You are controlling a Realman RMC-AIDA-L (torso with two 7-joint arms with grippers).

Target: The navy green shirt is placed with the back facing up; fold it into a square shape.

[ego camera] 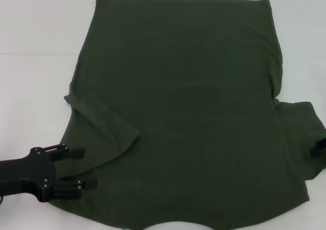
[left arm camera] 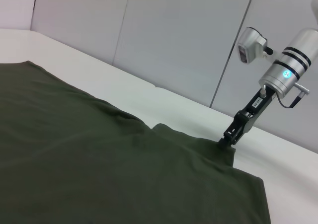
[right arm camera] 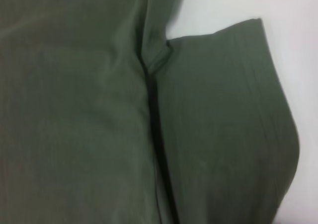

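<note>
Currently, the navy green shirt (ego camera: 188,107) is spread flat on the white surface (ego camera: 35,31), plain side up, with its straight hem at the far edge and its collar end nearest the robot. The sleeve on the robot's left side is folded inward over the body of the garment; the sleeve on the right side is extended outward on the surface. In the right wrist view, the right sleeve and its seam are shown lying flat against the surface.

The left end effector (ego camera: 86,168) is positioned at the near left corner of the shirt, with its two fingers spread apart over the fabric edge. The right end effector (left arm camera: 226,140) is lowered onto the outer edge of the right sleeve; whether its fingers are spread or pinching the cloth cannot be told.
</note>
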